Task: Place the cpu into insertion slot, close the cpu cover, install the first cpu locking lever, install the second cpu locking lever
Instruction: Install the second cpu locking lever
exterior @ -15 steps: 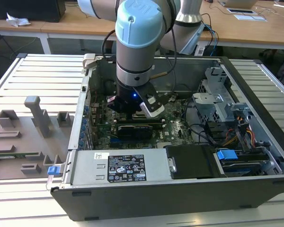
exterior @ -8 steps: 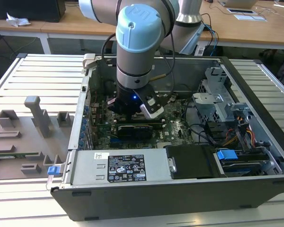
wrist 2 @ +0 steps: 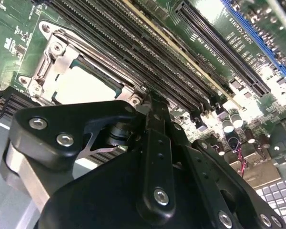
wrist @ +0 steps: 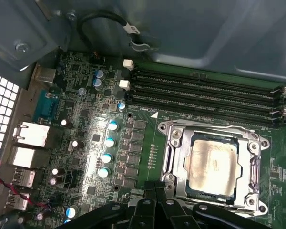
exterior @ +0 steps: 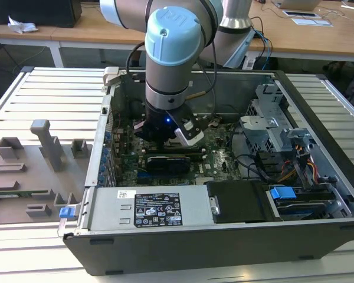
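Inside an open computer case [exterior: 236, 82] lying on a slatted tabletop [exterior: 53, 94], the arm reaches down over the green motherboard [wrist: 86, 124]. The cpu [wrist: 213, 163] sits in the insertion slot [wrist: 197, 187], with the cpu cover [wrist: 174, 152] closed flat around it. The gripper [wrist: 159, 187] hovers just beside the socket's edge, its fingers [wrist 2: 157, 157] pressed together and grasping nothing. Long black memory slots [wrist: 205, 90] run along the socket's far side.
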`<state>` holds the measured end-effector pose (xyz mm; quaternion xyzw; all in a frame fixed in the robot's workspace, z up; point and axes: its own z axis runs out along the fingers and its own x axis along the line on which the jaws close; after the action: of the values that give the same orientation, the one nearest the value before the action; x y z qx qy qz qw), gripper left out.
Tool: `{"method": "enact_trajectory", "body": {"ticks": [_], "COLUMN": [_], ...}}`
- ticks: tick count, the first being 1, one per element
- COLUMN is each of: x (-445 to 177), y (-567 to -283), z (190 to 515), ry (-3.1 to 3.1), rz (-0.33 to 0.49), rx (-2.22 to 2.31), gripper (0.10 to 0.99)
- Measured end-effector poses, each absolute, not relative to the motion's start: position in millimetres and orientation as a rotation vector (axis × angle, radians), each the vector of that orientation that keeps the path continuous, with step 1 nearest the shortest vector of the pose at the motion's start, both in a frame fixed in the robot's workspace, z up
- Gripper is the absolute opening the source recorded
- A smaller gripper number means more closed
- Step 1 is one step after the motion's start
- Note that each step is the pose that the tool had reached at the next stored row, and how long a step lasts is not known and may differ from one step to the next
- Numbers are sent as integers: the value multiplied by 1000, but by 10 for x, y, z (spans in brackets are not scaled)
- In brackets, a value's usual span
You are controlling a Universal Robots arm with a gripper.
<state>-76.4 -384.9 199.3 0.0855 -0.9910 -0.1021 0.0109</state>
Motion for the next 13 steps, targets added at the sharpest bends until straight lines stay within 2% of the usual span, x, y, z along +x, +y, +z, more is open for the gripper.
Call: {"method": "enact_trajectory", "body": {"ticks": [13], "x": [-791], "y": [-3884], "z": [1982], "ry": [-3091], "rz": [-354], "rx": [282], "gripper": [106]}}
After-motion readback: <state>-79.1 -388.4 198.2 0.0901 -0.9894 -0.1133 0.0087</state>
